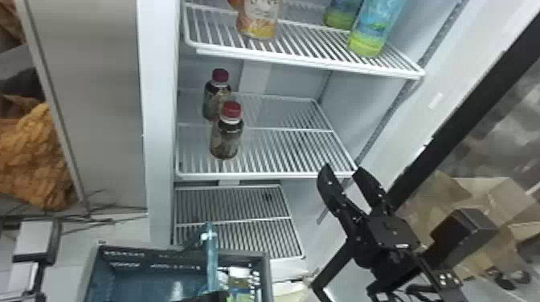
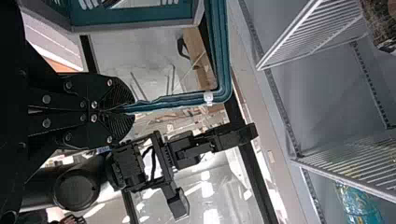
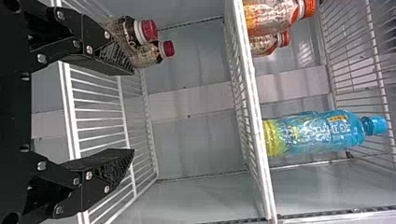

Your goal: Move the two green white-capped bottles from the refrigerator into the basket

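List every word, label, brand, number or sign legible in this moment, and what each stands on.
Nothing can be quoted with confidence.
Blue bottle: lettering on its wrap, not legible.
Orange-and-yellow-labelled bottle: print on its label, too small to read.
Front red-capped bottle: any print too small to read.
Right gripper: small white sticker, nothing readable.

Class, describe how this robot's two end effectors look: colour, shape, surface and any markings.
The left black end effector has rounded fingers with finely ridged inner faces and silvery screws. The right black end effector has tapering, wedge-shaped fingers with textured inner faces and similar screws. In the head view, its boxy black housing bears a small white label.
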`<move>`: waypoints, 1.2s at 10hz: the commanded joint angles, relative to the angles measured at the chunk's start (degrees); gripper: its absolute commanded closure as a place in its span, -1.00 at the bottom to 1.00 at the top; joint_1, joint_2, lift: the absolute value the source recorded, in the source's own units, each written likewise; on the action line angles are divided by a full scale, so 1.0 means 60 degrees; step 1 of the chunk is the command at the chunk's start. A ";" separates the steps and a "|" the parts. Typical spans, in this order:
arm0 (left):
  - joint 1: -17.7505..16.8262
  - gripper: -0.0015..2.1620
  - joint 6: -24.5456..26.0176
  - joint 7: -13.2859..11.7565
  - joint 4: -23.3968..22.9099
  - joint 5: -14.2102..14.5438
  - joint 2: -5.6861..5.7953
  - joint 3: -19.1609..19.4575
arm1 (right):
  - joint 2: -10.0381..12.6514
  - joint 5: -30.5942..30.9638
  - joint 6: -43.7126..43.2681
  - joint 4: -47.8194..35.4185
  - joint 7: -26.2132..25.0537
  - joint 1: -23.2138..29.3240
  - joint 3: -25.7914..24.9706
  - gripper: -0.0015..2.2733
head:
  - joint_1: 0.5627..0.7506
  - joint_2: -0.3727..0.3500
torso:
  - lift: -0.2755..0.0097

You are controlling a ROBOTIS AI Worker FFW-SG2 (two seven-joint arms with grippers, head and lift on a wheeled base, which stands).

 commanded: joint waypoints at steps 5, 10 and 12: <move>-0.0012 0.06 0.0000 0.0015 0.0000 -0.0026 0.0001 -0.0027 | 0.0016 0.0038 -0.0104 -0.0004 -0.0014 0.0015 -0.0110 -0.55 | 0.41 -0.94 | -0.92; -0.0012 0.06 0.0000 0.0015 0.0000 -0.0026 0.0001 -0.0027 | 0.0016 0.0095 -0.0127 -0.0098 -0.0043 0.0015 -0.0167 -0.55 | 0.41 -0.94 | -0.92; -0.0012 0.06 0.0000 0.0015 0.0000 -0.0026 0.0001 -0.0027 | 0.0016 0.0114 -0.0197 -0.0098 -0.0058 0.0015 -0.0205 -0.55 | 0.41 -0.94 | -0.92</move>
